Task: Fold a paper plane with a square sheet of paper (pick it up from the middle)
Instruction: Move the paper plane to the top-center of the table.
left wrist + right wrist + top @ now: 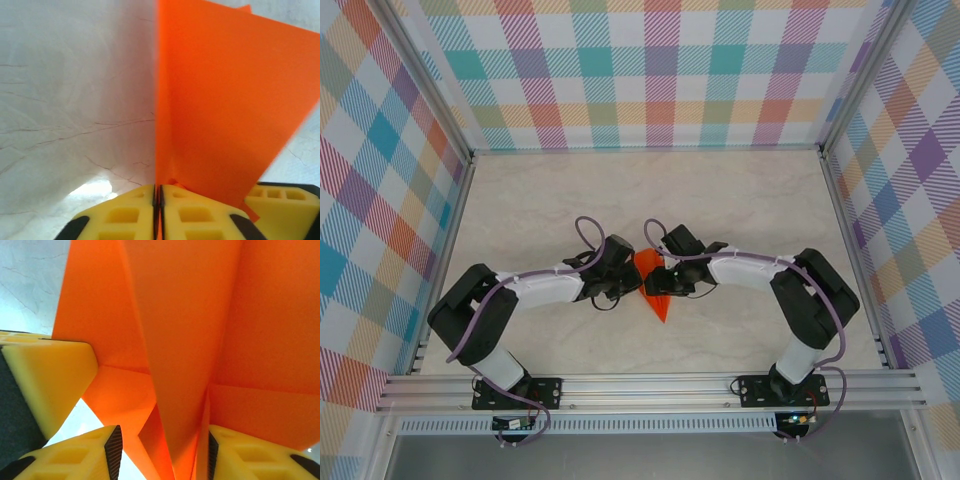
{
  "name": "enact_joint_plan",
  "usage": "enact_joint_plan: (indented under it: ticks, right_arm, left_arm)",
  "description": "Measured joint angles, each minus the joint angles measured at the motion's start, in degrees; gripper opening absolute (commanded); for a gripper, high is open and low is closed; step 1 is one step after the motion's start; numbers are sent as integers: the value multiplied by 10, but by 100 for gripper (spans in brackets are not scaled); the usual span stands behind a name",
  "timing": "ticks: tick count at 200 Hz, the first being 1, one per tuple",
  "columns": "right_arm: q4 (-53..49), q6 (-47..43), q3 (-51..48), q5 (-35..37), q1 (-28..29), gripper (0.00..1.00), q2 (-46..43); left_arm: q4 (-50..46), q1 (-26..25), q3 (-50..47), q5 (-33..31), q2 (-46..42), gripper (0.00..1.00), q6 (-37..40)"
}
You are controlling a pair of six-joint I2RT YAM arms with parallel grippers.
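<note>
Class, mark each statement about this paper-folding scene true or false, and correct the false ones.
1. The left gripper is shut on the orange paper. True.
2. The right gripper is clamped tight. False: its jaws stand apart, with a fold of paper between them.
3. The paper is a flat, unfolded sheet. False: it is folded, with creases showing.
4. From above, the paper's pointed end faces the arm bases. True.
</note>
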Motion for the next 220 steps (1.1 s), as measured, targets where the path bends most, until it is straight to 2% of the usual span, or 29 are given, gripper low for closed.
enact_joint_plan:
  ticks: [46, 101, 158, 195, 220]
  right_arm:
    - [-23, 7, 30, 49, 21, 38, 28]
    - [-59, 25, 61, 99, 46, 37, 53]
    - [-96, 50, 88, 147, 57, 26, 69]
    - [-121, 63, 96, 176, 60, 25, 70]
    - [-134, 69, 103, 188, 61, 30, 70]
  left_arm:
    - [-15, 9, -7, -9, -33, 39, -2]
    - [-69, 36, -7, -31, -81, 55, -2]
    - [-147, 60, -7, -68, -101, 82, -3]
    - [-165, 64, -7, -76, -105, 99, -2]
    - [-166, 65, -7, -77, -106, 100, -2]
